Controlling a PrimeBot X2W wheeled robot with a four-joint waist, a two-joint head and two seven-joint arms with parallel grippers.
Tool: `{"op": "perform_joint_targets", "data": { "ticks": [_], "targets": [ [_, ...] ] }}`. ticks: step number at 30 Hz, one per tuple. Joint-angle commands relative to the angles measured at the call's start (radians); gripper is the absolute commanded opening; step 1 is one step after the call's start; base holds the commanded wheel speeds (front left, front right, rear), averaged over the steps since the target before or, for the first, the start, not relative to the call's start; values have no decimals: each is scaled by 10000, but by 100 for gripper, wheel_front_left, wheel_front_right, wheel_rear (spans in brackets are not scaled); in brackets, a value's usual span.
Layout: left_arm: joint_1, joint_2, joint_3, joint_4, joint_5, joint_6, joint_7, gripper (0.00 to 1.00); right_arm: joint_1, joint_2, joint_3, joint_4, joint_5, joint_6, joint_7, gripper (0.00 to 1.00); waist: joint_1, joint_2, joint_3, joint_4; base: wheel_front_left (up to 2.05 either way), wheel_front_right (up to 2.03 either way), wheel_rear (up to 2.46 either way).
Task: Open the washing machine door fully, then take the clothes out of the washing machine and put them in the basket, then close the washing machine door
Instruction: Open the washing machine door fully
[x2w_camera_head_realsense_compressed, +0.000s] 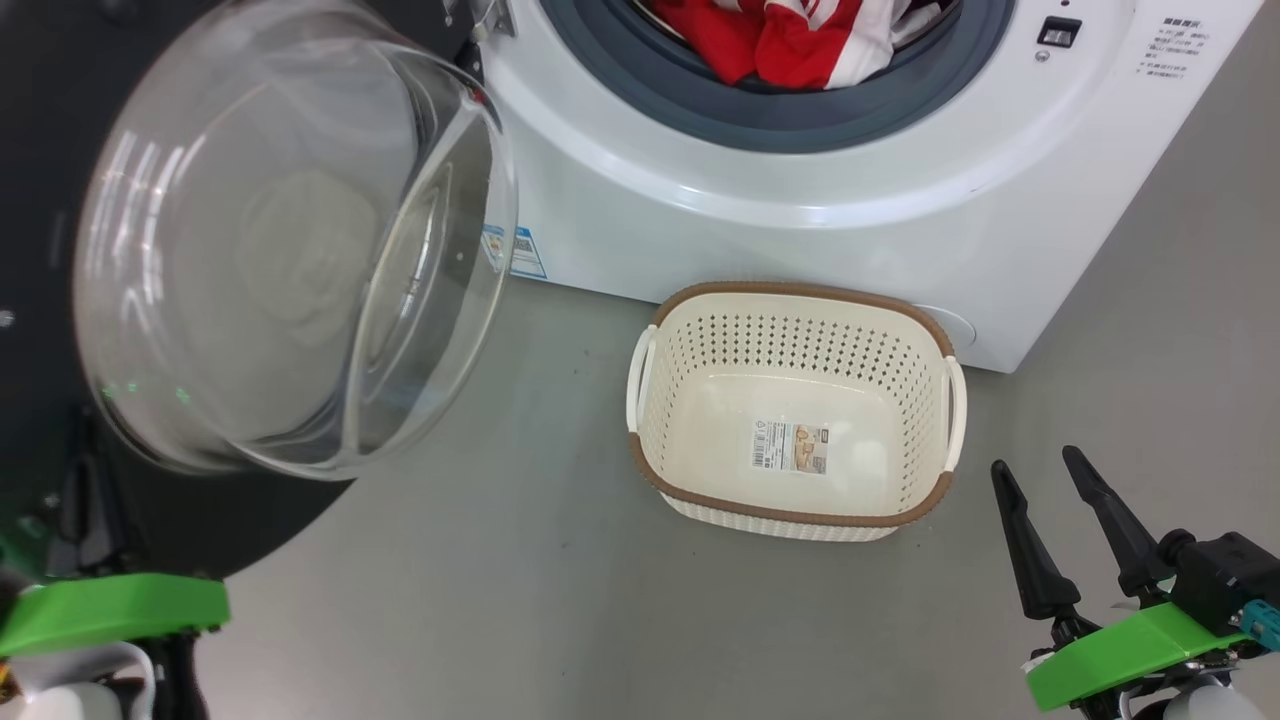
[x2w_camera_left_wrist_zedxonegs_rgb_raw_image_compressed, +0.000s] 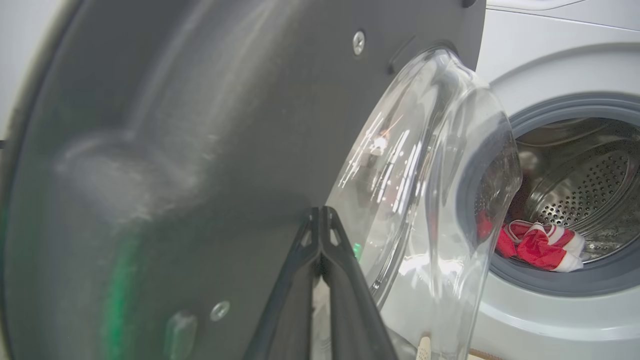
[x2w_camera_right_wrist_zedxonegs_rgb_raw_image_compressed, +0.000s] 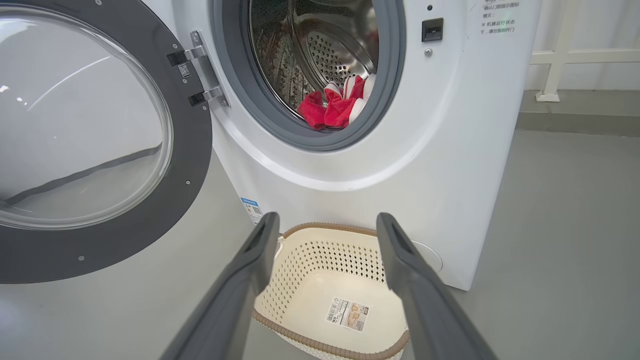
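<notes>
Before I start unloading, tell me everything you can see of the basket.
The basket is a small cream-white plastic tub, a rounded rectangle with perforated walls, a brown woven-look rim and a white handle at each short end. It stands upright and open-topped on the grey floor, just in front of the washing machine and below its opening; whether the two touch cannot be told. It is empty apart from a printed sticker on its solid bottom.
</notes>
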Motion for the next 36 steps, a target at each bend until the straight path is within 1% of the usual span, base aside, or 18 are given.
{"op": "perform_joint_targets", "data": {
  "ticks": [1,4,5,13,22,30,36],
  "targets": [
    [-441,340,674,-108,99,-63,-51,0,-274,-186,259,-272,15,2,-65,100,-1,0,98,-36,0,0,0],
    [-794,340,1195,129,252,-108,-51,0,-331,-252,279,-299,25,2,-65,100,-1,0,244,-85,0,0,0],
    [-794,340,1195,129,252,-108,-51,0,-331,-252,279,-299,25,2,-65,100,-1,0,244,-85,0,0,0],
    [-1541,345,2083,619,837,-260,-51,0,-515,-409,271,-360,48,2,-65,100,-1,0,598,-157,0,0,0],
    [-2409,649,2971,1385,1283,-381,-51,0,-688,-546,243,-428,55,2,-65,100,-1,0,922,-223,0,0,0],
    [-2743,727,3458,1732,1534,-444,-51,0,-766,-576,238,-459,45,2,-65,100,-1,0,1014,-227,0,0,0],
    [-2803,720,3551,1851,1684,-469,-51,0,-809,-580,237,-465,34,2,-65,100,-1,0,972,-200,0,0,0]
  ]
}}
